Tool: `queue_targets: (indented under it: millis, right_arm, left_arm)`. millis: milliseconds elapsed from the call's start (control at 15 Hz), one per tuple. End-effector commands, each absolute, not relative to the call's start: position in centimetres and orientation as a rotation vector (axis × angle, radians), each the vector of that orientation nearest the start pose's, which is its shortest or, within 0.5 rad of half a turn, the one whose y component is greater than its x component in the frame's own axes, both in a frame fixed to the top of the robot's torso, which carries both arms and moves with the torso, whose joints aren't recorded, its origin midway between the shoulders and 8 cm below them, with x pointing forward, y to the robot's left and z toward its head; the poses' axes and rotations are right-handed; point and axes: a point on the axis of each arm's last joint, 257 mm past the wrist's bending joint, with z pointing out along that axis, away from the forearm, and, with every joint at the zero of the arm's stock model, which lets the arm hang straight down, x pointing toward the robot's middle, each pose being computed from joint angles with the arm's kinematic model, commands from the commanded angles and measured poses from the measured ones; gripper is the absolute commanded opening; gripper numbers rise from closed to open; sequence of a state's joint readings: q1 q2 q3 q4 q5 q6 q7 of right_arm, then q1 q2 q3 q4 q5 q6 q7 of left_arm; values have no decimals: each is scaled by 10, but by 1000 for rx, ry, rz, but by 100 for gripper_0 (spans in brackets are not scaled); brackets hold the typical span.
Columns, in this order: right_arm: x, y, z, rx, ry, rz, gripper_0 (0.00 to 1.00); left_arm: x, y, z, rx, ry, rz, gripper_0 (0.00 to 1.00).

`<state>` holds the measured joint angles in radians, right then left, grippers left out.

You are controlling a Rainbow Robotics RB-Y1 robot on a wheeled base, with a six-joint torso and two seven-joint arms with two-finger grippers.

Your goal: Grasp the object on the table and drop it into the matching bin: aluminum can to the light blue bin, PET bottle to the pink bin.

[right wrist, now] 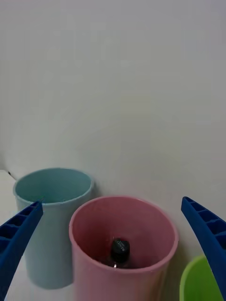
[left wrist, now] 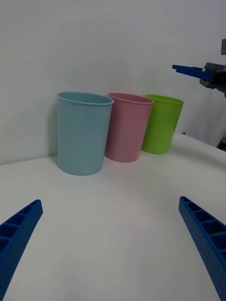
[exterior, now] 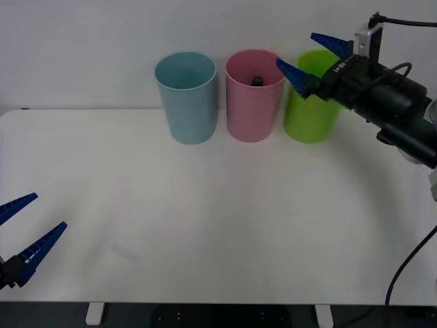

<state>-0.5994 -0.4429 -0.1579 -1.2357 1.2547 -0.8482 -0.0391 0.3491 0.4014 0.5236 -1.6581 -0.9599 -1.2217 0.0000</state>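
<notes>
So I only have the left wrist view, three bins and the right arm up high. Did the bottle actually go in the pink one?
Observer: Yes. The bottle stands inside the pink bin, black cap up.
Operator: Is the right gripper holding anything?
Observer: No. The right gripper is open and empty, just above the pink bin's rim, toward the green bin.
Operator: And the left one?
Observer: The left gripper is open, high over the table's near left corner.
</notes>
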Motion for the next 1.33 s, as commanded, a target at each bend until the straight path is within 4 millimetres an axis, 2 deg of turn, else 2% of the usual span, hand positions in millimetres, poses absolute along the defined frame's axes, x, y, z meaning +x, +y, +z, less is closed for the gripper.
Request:
queue_targets:
  millis: [67, 333, 600, 933, 1133, 1333]
  right_arm:
    - [588, -195, -24, -695, 1238, 475, 100]
    - [553, -221, -48, -693, 1259, 466, 100]
    - [509, -244, -72, -708, 1282, 447, 100]
    - [460, -256, -103, -741, 1324, 432, 100]
    - [432, -266, -133, -749, 1386, 423, 100]
    - [405, -267, -151, -783, 1414, 416, 100]
  left_arm:
    - [342, 330, -169, 465, 1441, -567, 100]
    - [342, 330, -169, 465, 1441, -567, 100]
    - [342, 330, -169, 465, 1441, -567, 100]
    - [342, 330, -169, 465, 1441, -567, 100]
    - [342, 330, -169, 465, 1441, -567, 100]
    - [342, 330, -169, 465, 1441, -567, 100]
